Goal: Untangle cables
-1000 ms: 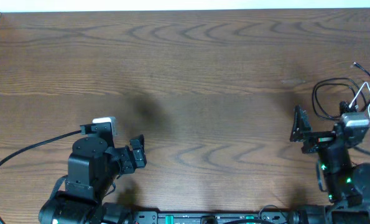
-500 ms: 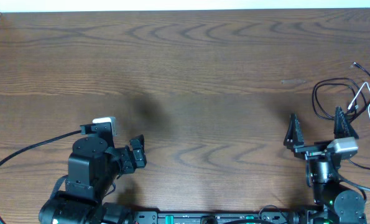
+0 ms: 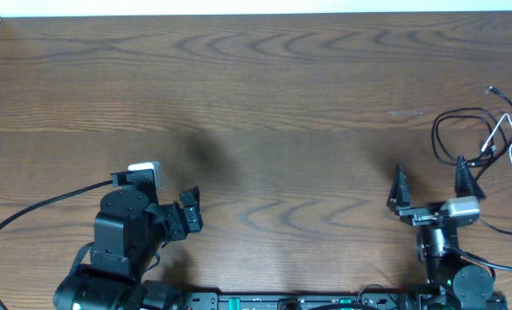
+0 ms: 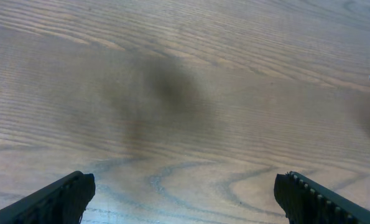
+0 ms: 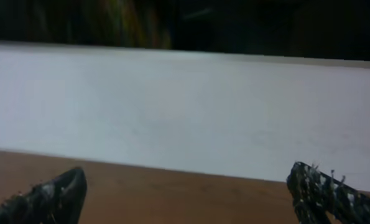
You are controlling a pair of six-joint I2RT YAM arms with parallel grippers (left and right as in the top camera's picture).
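The cables lie tangled at the table's right edge in the overhead view: a thin black cable (image 3: 435, 129) in a loop, and a white cable (image 3: 499, 129) crossing it. My right gripper (image 3: 429, 182) stands open just below-left of them, nothing between its fingers; its right fingertip (image 3: 460, 165) is close to the black loop. My left gripper (image 3: 165, 191) is open at the bottom left, far from the cables. The left wrist view shows my open left gripper (image 4: 185, 186) over bare wood. In the right wrist view my open right gripper (image 5: 188, 180) faces the far table edge, with no cable in sight.
A thick black robot cord (image 3: 32, 211) curves over the table at the lower left. The wooden table (image 3: 264, 95) ends at a white strip (image 5: 185, 106) along its far side. The arm bases fill the bottom edge.
The right arm has drawn back and swung left, turning its open gripper to point straight toward the far edge. The left arm and the cables have not moved.
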